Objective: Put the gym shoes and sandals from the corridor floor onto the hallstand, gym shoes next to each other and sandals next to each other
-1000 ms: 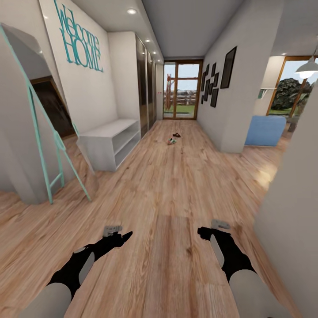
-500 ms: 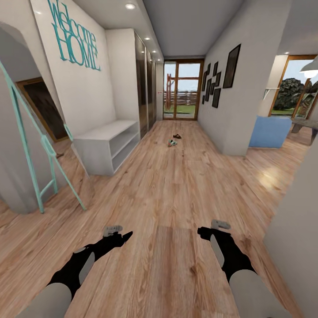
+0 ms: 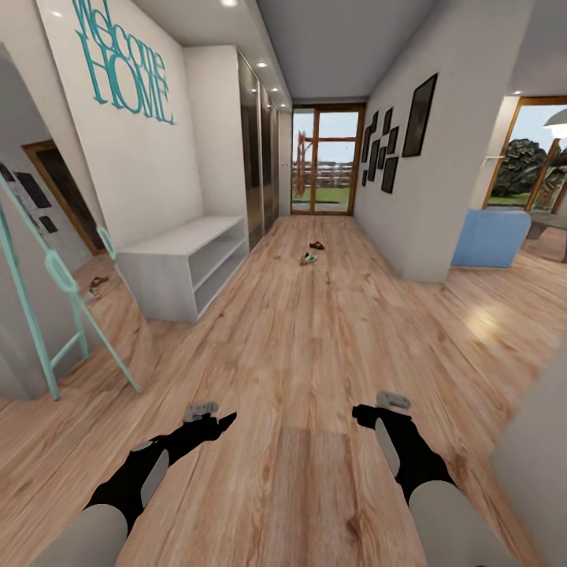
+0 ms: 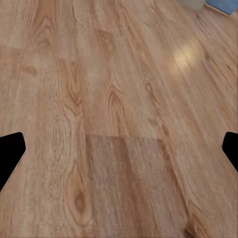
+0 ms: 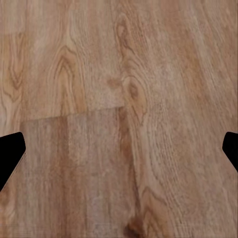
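Plank corridor floor [image 3: 315, 346] runs far to the glass door. Left stands the pale hallstand [image 3: 185, 264], bench bare. Far down the middle lie a gym shoe [image 3: 307, 257] and a sandal [image 3: 316, 245]. Left gripper [image 3: 206, 417] and right gripper [image 3: 376, 411] hover low, jaws spread, empty. Shoes look light, fairly stiff; grasp at the heel collar or strap.

bright even render; ceiling spots [image 3: 261, 64]; glare patch on floor [image 3: 487, 321]; wide-angle edge stretch.

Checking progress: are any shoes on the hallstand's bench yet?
No: the hallstand bench top is bare, and the shoes lie far down the corridor floor.
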Controlling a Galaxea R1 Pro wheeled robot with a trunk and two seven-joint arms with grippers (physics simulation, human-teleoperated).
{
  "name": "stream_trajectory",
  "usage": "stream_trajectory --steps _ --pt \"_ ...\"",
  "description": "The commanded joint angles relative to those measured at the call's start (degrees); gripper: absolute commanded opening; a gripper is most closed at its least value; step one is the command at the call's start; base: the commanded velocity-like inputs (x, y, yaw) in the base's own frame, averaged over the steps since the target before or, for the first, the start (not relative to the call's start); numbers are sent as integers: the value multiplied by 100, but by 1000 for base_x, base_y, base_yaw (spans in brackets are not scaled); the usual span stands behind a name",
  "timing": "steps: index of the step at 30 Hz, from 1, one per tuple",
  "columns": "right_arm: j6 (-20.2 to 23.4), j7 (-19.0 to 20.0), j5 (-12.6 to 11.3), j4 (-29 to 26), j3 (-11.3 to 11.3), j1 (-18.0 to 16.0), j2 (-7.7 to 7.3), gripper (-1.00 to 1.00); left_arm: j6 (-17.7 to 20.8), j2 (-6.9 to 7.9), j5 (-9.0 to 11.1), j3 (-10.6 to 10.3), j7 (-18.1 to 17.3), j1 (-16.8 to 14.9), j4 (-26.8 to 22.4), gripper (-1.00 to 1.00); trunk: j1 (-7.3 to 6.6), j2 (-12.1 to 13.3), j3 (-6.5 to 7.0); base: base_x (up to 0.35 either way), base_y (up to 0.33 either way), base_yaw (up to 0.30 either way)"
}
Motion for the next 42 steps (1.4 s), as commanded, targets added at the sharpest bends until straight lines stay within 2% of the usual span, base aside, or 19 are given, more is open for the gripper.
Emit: stream_trajectory --steps 1,18,42 --pt "28 -12 -3 -10 -16 -3 6 100 54 -1 56 14 -31 -3 -1 100 2 -2 -6 347 0 0" --pt "28 -12 0 -10 -16 -5 6 100 54 -1 56 14 -31 -3 -1 100 2 -2 -71 347 0 0" --pt "28 -15 1 -10 -16 -3 6 100 54 -1 56 14 -31 -3 -1 100 2 -2 -76 347 0 -44"
